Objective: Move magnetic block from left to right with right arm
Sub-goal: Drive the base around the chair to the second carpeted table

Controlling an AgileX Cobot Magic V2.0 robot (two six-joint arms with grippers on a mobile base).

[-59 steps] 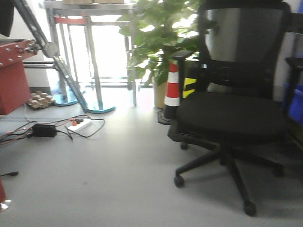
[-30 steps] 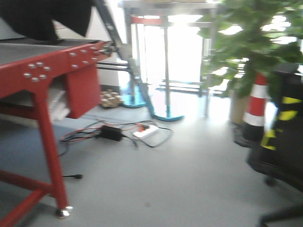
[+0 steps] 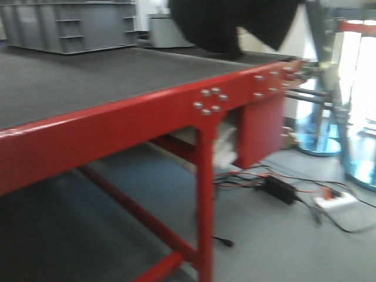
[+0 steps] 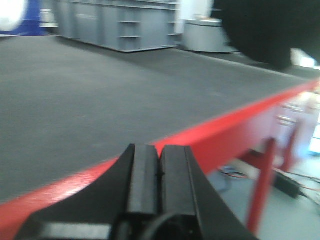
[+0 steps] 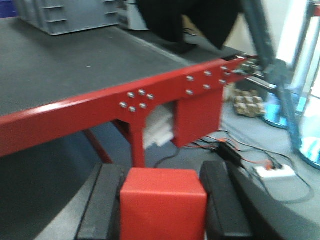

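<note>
In the right wrist view the magnetic block (image 5: 162, 202), a plain red cube, sits between the two black fingers of my right gripper (image 5: 163, 167), which is shut on it. The cube is held in the air, in front of and above the red edge of the table (image 5: 65, 117). My left gripper (image 4: 159, 150) is shut with its pads pressed together and nothing between them, hovering at the red front edge (image 4: 210, 135) of the dark grey mat (image 4: 75, 100). Neither gripper shows in the front view.
The red-framed table (image 3: 117, 126) with its dark grey mat (image 3: 76, 76) fills the front view. Grey crates (image 3: 70, 26) and a black cloth (image 3: 235, 23) lie at its far side. A red table leg (image 3: 205, 194), a power brick (image 3: 281, 189) and a white power strip (image 3: 335, 202) with cables are on the floor.
The front view has swung left: the office chair, then the plant and the striped cone, slid out on the right, and the red table has come in to fill the frame.
</note>
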